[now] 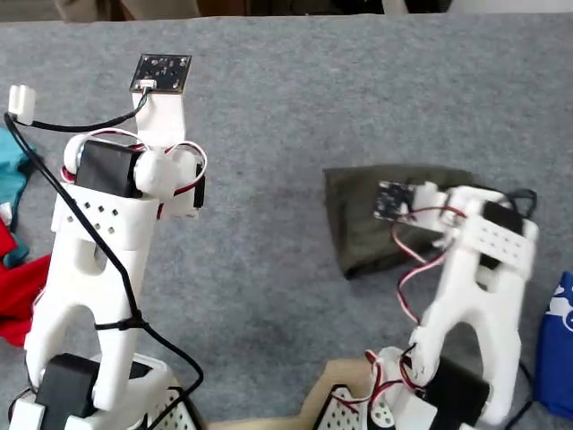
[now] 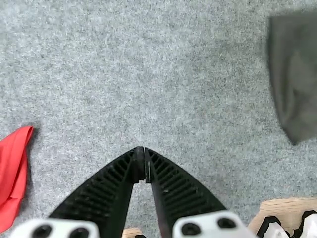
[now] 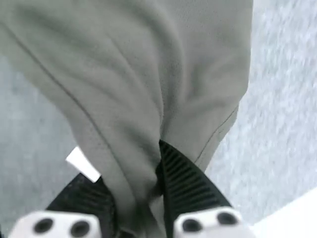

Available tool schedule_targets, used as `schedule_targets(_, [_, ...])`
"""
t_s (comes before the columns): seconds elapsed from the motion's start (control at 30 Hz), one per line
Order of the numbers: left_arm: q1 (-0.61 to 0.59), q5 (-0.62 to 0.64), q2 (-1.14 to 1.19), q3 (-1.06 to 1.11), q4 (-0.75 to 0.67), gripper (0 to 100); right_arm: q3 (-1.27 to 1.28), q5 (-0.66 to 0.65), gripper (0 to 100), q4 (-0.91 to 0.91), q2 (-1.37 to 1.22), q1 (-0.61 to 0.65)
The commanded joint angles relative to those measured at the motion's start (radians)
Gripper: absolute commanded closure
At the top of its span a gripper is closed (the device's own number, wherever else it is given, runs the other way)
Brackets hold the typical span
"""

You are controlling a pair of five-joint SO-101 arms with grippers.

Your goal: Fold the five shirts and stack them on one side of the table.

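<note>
Folding the olive shirt [image 1: 358, 224] at the right of the tabletop [image 1: 286, 107] seems underway: right gripper [image 3: 133, 168] pinches its cloth, left gripper [image 2: 140, 151] hangs closed and empty; next, carry that edge across

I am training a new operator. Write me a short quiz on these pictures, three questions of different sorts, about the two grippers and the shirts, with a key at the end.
1. True or false: the left gripper has its jaws shut on nothing, above bare table cloth.
2. Fill in: the blue shirt lies at the table edge beside the ___ arm.
3. Which shirt does the right gripper grip? A. the red shirt; B. the olive shirt; C. the blue shirt.

Key: 1 true; 2 right; 3 B.
</note>
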State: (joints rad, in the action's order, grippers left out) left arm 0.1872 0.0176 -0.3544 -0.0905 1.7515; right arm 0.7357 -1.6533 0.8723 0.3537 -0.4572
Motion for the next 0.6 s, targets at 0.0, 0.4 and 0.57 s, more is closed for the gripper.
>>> schedule_targets(0.0, [-0.003, -0.005, -0.033, -0.002, 0.006, 98, -0.056, -0.140, 99.3, 0.000, 0.053, -0.125])
schedule_targets(0.4, [-0.002, -0.003, -0.033, -0.002, 0.006, 98, -0.127, -0.376, 99.3, -0.137, 0.047, -0.461])
schedule_targets(0.57, [-0.006, -0.003, -0.033, -0.002, 0.006, 98, -0.222, -0.333, 99.3, -0.137, 0.047, -0.542])
